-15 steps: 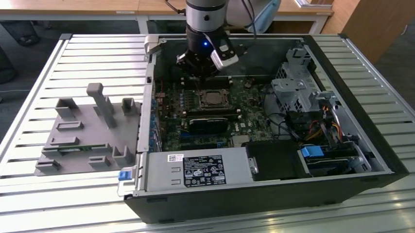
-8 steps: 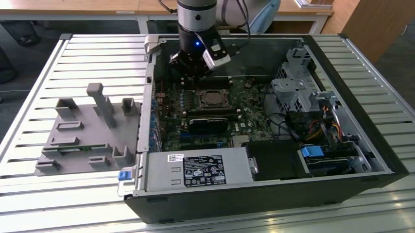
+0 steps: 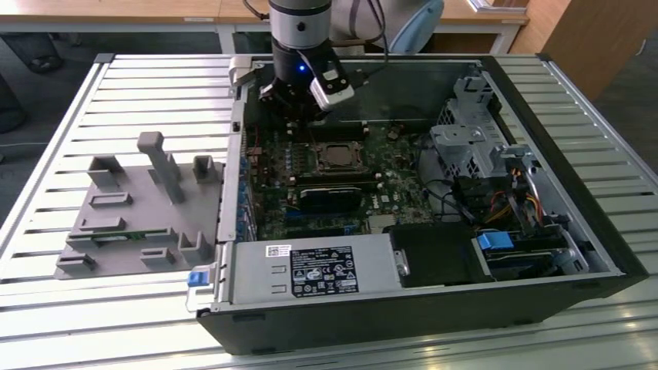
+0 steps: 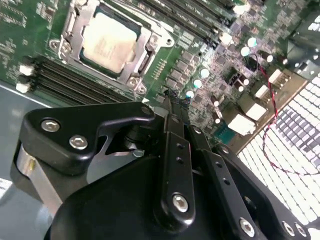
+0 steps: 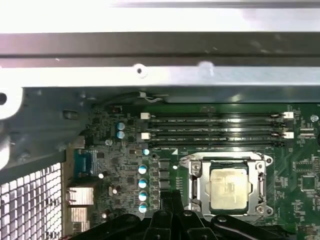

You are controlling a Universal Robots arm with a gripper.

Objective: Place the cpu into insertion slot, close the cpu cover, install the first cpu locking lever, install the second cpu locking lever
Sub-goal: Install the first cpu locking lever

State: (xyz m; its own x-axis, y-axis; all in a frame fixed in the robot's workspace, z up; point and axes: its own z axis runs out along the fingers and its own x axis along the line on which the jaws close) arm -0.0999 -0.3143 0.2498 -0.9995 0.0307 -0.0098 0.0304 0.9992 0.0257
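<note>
While the open computer case [image 3: 575, 254] lies on the slatted table [image 3: 123, 85], the cpu [image 5: 229, 189] sits in the insertion slot [image 5: 204, 188], with the cpu cover [image 5: 192, 172] apparently down around it. My fingers [image 4: 172, 145], pinched together and empty, hover beside it. Descending off-line could scrape the neighbouring capacitors [image 5: 143, 182] or knock the cover askew.

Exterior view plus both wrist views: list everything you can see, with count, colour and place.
computer case: one, black, open, on the table.
table: one, pale slatted metal, under everything.
fixture tray: one, grey, at the exterior view's left of the case.
circuit board: one, green, inside the case.
cpu: one, silver-grey, on the board.
cpu cover: one, silver, lying flat around the cpu.
power supply: one, grey with black label, inside the case.
gripper: one, black, shut, empty, above the board beside the cpu.
</note>
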